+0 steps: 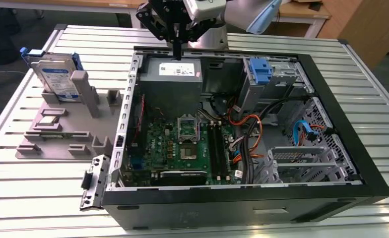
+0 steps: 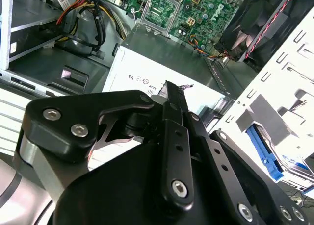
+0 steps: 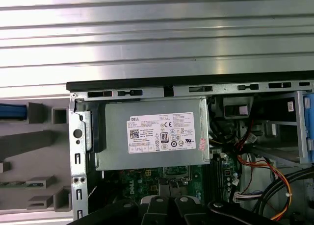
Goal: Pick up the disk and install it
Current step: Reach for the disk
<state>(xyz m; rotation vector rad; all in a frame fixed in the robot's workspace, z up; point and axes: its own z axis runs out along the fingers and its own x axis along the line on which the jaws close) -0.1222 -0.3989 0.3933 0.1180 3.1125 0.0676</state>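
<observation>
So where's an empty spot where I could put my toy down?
The table is bare between the grey holder and its near edge, at the exterior view's left, and along the case's other side, at that view's right. Inside the case is crowded with board and cables. The holder carries the disk.

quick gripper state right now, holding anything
gripper: closed, holding nothing, over the power supply; the disk stands in the grey holder.

Open computer case (image 1: 247, 196) holds power supply (image 1: 173, 69) and motherboard (image 1: 181, 148).
</observation>
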